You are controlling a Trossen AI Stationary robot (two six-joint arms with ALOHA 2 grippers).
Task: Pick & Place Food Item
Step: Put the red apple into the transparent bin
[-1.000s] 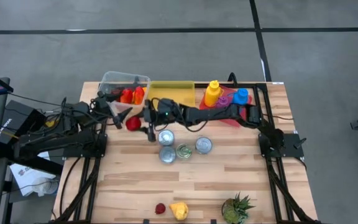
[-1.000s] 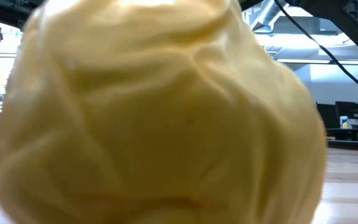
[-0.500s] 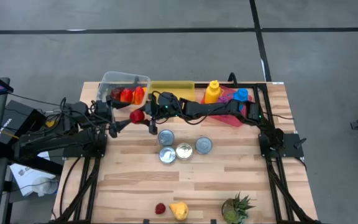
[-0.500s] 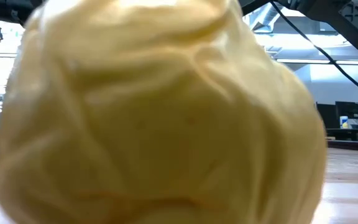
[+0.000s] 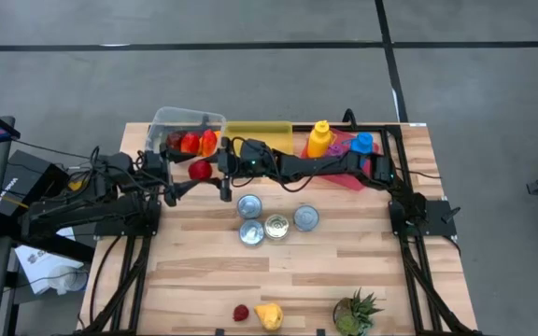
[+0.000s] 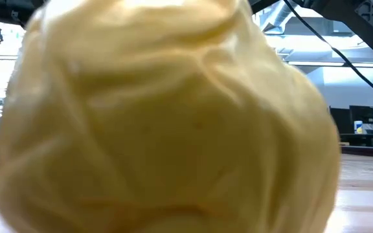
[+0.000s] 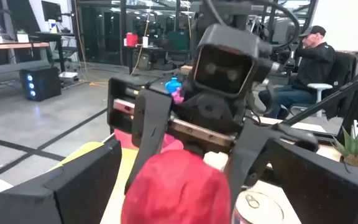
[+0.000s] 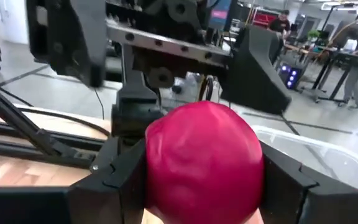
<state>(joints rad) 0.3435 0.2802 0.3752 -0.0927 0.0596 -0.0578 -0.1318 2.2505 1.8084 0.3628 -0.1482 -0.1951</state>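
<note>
Grey floor [image 5: 250, 70], dark seams; office desks [image 7: 17, 53] beyond.

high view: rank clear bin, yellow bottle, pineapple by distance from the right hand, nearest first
1. clear bin: far-left side of the table, just beyond the right hand, which holds the red fruit.
2. yellow bottle: far edge, toward the right.
3. pineapple: near-right corner, farthest.

At the centre of the frame we see four tin cans [image 5: 276, 220] clustered on the wooden table [image 5: 194, 271]. Along its upper edge stand a yellow bottle [image 5: 319, 138] and a blue cup [image 5: 361, 144]. At the lower edge sit a small pineapple [image 5: 355, 313], a yellow pear [image 5: 269, 315] and a strawberry [image 5: 241, 313].
</note>
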